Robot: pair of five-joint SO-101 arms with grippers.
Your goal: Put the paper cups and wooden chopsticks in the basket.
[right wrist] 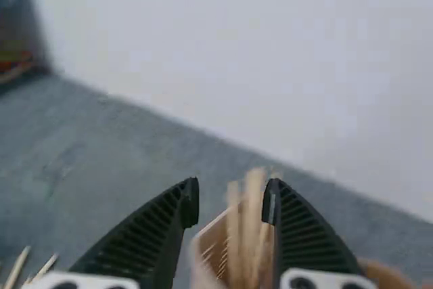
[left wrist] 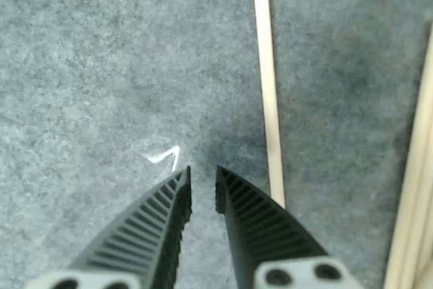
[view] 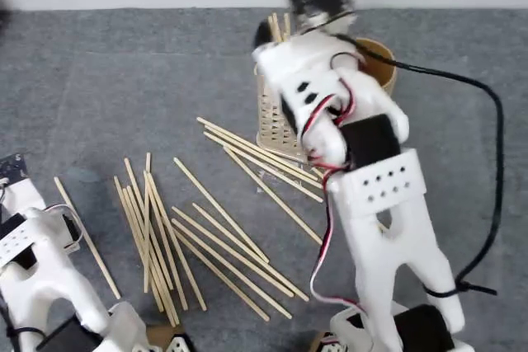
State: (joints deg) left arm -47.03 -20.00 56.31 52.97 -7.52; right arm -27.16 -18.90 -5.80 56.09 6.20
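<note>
**Grey worktop: few chopsticks binned, most loose**

I'm seeing binned sticks standing in the basket near the far edge, with the rest lying mid-worktop. The paper cup is sitting right by the basket; in or out, I cannot tell. The right gripper is hanging over the basket, jaws parted around those sticks. The left gripper, barely parted and empty, is hovering just beside one chopstick.

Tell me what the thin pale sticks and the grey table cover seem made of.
The thin pale sticks look like bare, unvarnished wood: matte, light tan. The grey table cover looks like felt or short carpet: fuzzy, mottled, no shine.
</note>
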